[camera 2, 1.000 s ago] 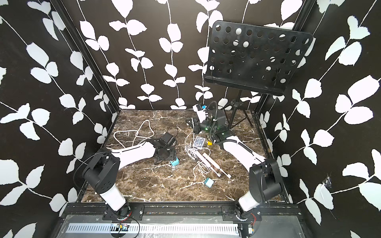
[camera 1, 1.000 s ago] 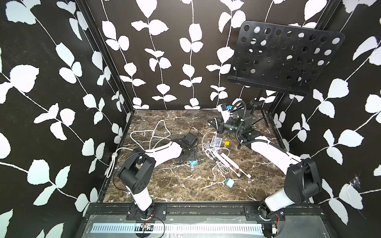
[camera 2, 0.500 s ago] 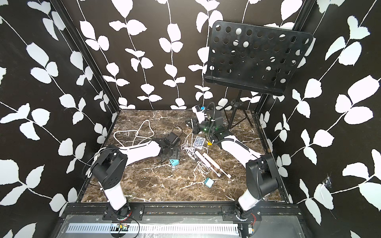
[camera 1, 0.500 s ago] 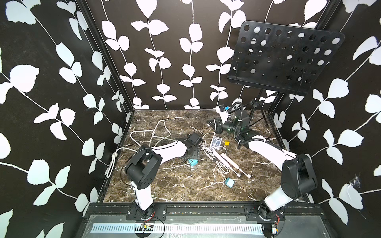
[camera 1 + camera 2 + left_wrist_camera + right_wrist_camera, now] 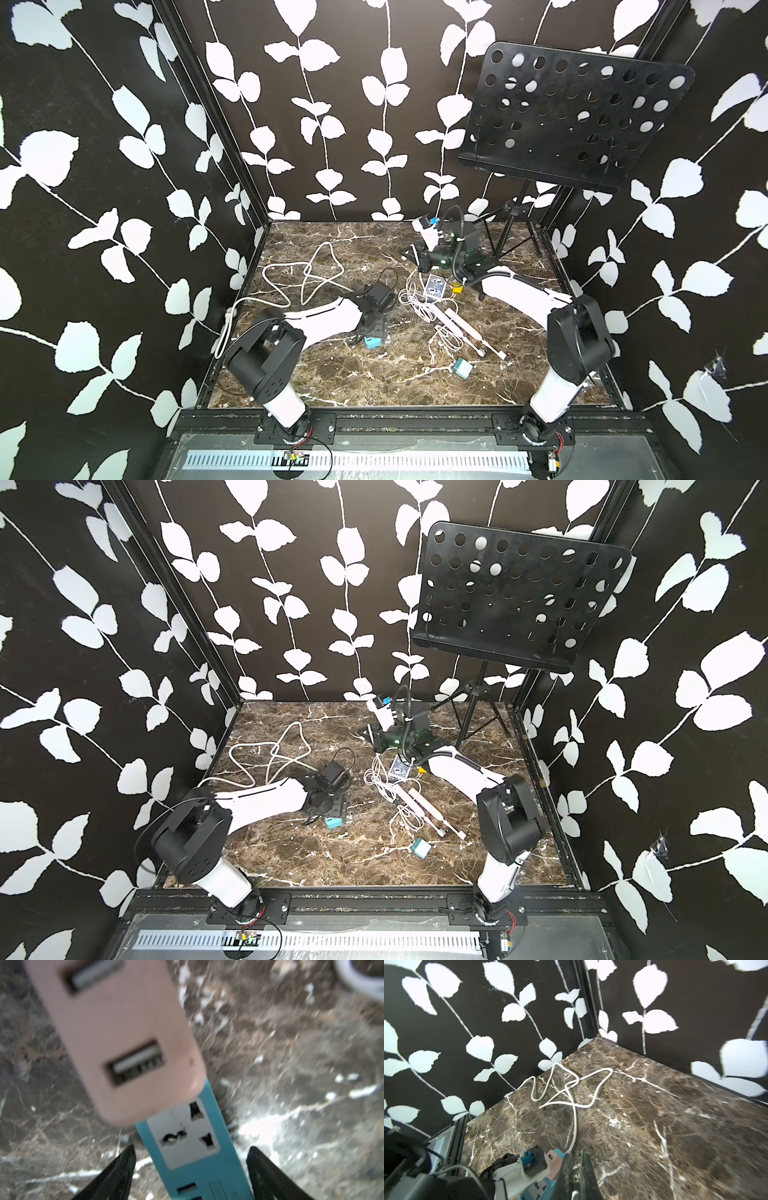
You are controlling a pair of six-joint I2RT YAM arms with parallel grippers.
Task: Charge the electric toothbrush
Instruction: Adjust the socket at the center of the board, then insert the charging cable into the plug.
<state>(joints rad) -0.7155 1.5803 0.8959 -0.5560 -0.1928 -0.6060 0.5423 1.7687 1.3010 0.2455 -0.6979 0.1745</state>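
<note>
The electric toothbrush [image 5: 461,323] is pink and white and lies flat mid-table among thin white cables [image 5: 419,305], apart from both grippers; it also shows in the other top view [image 5: 422,806]. My left gripper [image 5: 191,1148] is open, its black fingers [image 5: 122,1172] on either side of a blue power strip [image 5: 195,1157] without touching it. A pink USB charger [image 5: 116,1039] is plugged into that strip. In a top view the left gripper [image 5: 376,326] hangs low over the strip's end [image 5: 372,341]. My right gripper [image 5: 576,1169] is shut and raised near the back [image 5: 413,253].
The strip's thick white cord [image 5: 307,274] loops over the back left of the marble table [image 5: 332,386]. A teal cube [image 5: 463,368] lies toward the front. A small blue-white card [image 5: 436,286] and a yellow piece [image 5: 457,288] lie under the right arm. A black music stand [image 5: 573,120] fills the back right.
The left gripper and the power strip have both shifted slightly left and toward the front, and the gripper stays open. The right arm has swung a little to the left, its gripper still shut.
</note>
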